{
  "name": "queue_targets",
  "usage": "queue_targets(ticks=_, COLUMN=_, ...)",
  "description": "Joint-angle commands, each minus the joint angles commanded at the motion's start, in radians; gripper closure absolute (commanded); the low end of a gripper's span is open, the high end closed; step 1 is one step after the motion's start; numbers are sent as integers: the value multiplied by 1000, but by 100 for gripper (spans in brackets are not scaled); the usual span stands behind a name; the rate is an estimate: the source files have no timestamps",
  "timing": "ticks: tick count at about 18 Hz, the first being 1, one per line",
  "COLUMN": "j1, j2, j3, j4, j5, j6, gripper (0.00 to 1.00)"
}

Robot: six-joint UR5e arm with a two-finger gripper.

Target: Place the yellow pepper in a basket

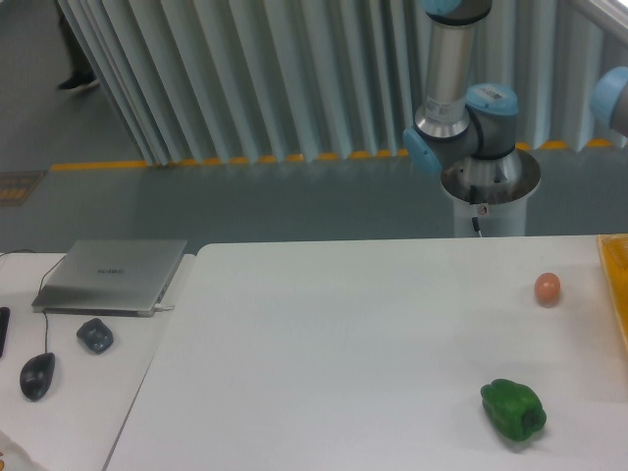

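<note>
**Arm base behind the tabletop, claw out of frame, basket edge at far right**

At the far left, on a lower grey side surface, lie a black computer mouse (pixel 36 376) and a small dark rounded object (pixel 95 336) just beside it. Behind them sits a closed silver laptop (pixel 112 276), its lid down, close to the left edge of the white tabletop (pixel 324 343).

Towards the right rear, behind the tabletop's far edge, stands the UR5e arm (pixel 461 118) on a grey pedestal, with blue-capped joints and a silver link rising straight out of the top of the frame. The claw is not in view, so whether it is spread or pressed together cannot be told, and nothing can be said of how it stands relative to the task's things.

On the right part of the tabletop, a green bell pepper (pixel 513 410) lies near the front edge. Well behind it and slightly to the right sits a small orange-pink egg-like ball (pixel 548 288), apart from the pepper.

At the extreme right edge, the yellow-orange rim of the basket (pixel 618 294) shows as a narrow strip resting on the tabletop, near the ball but not touching it. The yellow pepper is not visible anywhere in this view; the shown sliver of basket is too narrow to tell what lies inside.
</note>
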Motion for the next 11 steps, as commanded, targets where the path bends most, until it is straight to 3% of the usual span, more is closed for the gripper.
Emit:
queue_targets(ticks=2, j1=-63, j2=-5, j3=3, j4=73, j5=-12, j6=-141, gripper=0)
queue_targets(ticks=11, j1=-189, j2=-26, j3=-5, j4=166, j5=-5, j6=-344, gripper=0)
